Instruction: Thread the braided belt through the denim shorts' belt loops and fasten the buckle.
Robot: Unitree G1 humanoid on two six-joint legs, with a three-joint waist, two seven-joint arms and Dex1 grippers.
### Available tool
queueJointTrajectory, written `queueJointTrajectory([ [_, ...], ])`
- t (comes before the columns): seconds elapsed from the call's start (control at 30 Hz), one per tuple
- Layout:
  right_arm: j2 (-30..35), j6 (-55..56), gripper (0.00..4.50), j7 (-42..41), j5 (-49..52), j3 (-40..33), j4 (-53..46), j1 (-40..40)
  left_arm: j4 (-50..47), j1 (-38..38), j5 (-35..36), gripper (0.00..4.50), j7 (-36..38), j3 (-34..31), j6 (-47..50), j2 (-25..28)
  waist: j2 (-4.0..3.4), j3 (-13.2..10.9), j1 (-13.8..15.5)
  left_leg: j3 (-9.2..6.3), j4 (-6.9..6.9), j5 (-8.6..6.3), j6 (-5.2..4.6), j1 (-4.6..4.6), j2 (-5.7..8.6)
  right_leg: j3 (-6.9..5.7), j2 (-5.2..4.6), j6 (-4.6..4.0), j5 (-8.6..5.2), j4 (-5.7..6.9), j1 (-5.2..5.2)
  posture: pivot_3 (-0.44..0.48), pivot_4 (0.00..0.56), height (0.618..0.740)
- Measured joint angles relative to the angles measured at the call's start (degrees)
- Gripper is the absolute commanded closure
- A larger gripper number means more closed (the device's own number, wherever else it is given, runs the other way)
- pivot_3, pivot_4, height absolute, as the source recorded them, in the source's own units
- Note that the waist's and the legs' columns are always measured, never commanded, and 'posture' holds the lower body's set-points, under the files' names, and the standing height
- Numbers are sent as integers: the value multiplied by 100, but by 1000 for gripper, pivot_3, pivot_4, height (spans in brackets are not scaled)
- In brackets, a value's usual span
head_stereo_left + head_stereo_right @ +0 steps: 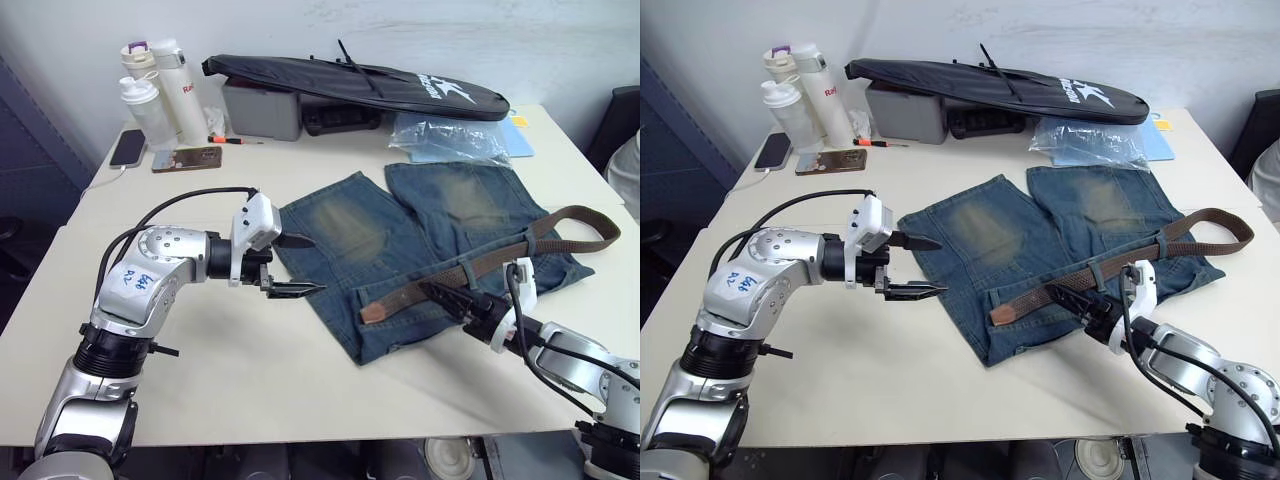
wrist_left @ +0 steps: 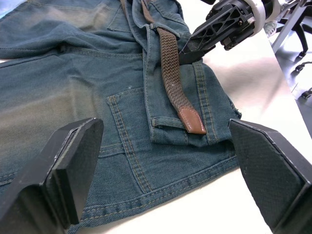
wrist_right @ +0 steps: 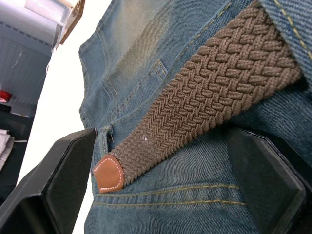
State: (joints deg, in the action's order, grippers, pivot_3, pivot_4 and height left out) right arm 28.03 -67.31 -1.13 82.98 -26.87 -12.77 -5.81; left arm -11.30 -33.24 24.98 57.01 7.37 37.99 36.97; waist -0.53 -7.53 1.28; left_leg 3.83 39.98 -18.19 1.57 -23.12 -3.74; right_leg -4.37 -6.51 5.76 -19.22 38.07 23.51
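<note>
your right gripper (image 1: 432,291) sits nearest, fingers spread either side of the braided belt (image 1: 470,268) at the waistband. the denim shorts (image 1: 420,240) lie flat on the table (image 1: 250,360), faded blue with yellowed legs. the belt runs along the waistband, tan tip (image 1: 371,312) toward your left; its far end loops off the cloth, buckle hard to make out. your left gripper (image 1: 288,266) hovers spread beside the shorts.

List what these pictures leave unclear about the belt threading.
- Silver buckle: not identifiable along the brown braided belt.
- The belt's far loop is too small to judge.
- Belt under a denim loop: cut off by the right wrist view's edge, on the faded blue denim shorts.
</note>
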Motion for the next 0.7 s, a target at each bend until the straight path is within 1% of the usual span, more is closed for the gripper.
queueJointTrajectory([
  [0.2,-171,252,14,76,784,100,127,-134,-132,133,12,0,-71,-80,91,118,-2,1,2,-1,0,0,0,-1,-1,-1,0,0,0,-1,2,0,150,642],
  [0.3,-186,431,14,190,988,157,312,-242,-152,206,31,0,-101,-156,140,160,-4,2,3,0,0,0,0,-1,0,-1,0,0,0,-1,2,0,150,642],
  [0.47,-217,530,14,144,602,610,517,-298,-160,213,40,0,-129,-177,180,161,-12,7,5,-1,-1,0,0,-1,-1,-1,0,0,0,-3,2,0,150,642],
  [0.7,-619,952,14,-137,96,837,755,-524,-155,207,39,0,-180,-177,191,160,-13,8,2,-1,-3,0,0,-1,-2,-1,2,0,0,-2,3,0,150,642],
])
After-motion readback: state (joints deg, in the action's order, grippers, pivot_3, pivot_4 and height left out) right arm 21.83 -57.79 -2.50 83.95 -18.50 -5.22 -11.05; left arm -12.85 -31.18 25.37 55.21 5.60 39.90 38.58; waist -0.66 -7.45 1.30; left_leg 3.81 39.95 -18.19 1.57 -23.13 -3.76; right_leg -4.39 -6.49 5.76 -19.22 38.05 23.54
